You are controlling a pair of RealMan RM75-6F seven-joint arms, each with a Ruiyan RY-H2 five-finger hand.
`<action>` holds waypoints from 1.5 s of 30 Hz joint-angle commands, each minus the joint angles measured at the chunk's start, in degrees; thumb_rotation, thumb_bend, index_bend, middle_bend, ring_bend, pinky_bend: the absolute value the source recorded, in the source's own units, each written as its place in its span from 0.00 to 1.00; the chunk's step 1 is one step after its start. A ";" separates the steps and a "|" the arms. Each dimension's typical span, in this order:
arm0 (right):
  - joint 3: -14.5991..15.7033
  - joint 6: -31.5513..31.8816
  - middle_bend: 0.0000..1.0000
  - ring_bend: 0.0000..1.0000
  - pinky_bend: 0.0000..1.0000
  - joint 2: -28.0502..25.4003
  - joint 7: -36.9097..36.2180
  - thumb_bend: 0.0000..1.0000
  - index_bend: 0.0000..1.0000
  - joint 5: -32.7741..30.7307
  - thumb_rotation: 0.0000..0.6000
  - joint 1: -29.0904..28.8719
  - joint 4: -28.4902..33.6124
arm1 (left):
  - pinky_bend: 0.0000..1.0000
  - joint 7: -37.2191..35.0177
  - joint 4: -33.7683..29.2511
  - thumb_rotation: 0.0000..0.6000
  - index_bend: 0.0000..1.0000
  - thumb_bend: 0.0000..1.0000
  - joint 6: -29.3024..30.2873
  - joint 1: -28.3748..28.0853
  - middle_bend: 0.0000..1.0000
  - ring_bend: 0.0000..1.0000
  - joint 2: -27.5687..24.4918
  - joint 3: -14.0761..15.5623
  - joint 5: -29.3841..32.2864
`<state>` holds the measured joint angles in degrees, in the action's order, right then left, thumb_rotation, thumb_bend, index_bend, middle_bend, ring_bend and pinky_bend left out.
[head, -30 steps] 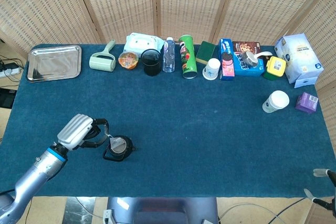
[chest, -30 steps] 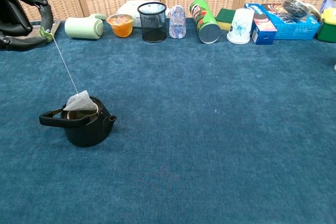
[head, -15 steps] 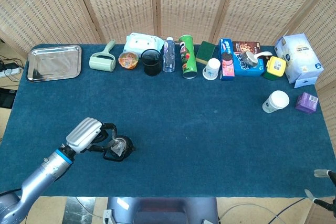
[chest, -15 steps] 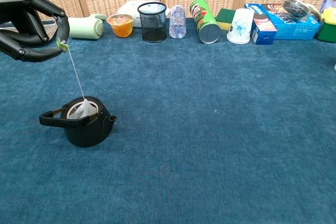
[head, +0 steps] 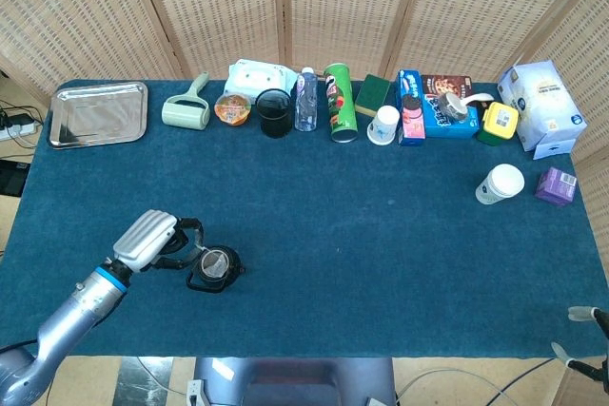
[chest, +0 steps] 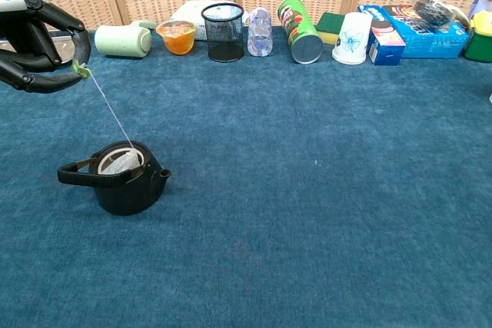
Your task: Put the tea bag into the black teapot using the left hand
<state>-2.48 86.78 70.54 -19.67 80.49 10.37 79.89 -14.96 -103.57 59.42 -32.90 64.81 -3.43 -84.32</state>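
One tea bag sits inside the open black teapot on the blue table, string taut up to the left hand, which pinches its green tag. Right hand barely visible, state unclear.

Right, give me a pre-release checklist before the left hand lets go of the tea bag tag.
1. Tea bag inside the black teapot opening: ok, it sits within the rim.
2. Bag fully settled at the bottom: cannot tell, the interior is hidden.
3. Left hand pinches the green tag: ok.
4. String running clear to the pot, not snagged on the handle: ok.
5. Teapot upright on the blue cloth: ok.
6. Tag will fall inside the pot: not ok, the hand is off to the side of it.
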 commanded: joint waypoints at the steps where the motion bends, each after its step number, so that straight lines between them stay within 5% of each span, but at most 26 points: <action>1: -0.04 0.03 0.39 0.32 0.30 -0.04 0.14 0.22 0.36 -0.08 1.00 0.02 0.13 | 0.96 0.22 0.91 1.00 0.63 0.47 -0.04 0.16 1.00 1.00 0.10 -0.32 1.05; 25: 0.00 -0.44 0.39 0.32 0.30 0.06 0.23 0.22 0.36 -0.22 1.00 -0.07 0.09 | 0.96 5.13 6.51 1.00 0.63 0.47 -2.41 0.00 1.00 1.00 2.49 -2.63 9.78; 45: 0.00 -0.72 0.39 0.32 0.30 -0.02 -0.03 0.22 0.36 -0.66 1.00 0.14 -0.04 | 0.96 16.88 7.71 1.00 0.63 0.47 -4.65 -2.15 1.00 1.00 7.81 -3.30 16.73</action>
<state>-2.48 86.07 70.52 -19.69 79.83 10.51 79.85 1.43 -96.04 54.76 -34.92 72.36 -6.62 -68.04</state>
